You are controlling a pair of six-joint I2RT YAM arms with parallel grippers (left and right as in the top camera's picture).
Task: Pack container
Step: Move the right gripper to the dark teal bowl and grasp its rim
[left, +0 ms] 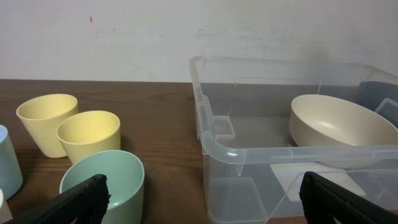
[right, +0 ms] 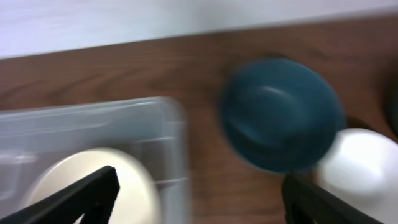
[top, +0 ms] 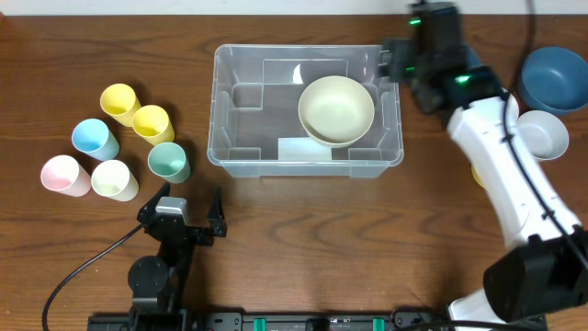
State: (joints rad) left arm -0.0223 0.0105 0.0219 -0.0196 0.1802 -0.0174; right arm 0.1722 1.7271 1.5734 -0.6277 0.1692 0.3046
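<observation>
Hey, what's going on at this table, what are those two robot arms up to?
The robot is packing a clear plastic bin. A cream bowl already sits inside it. The right claw hangs open and empty over the bin's right end. A dark blue bowl and a white bowl wait on the table to the right. The left claw is open and empty, near six small cups standing left of the bin.

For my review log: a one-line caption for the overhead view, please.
Cream bowl sits in the container; right gripper open by its right rim, left gripper open near six cups.
</observation>
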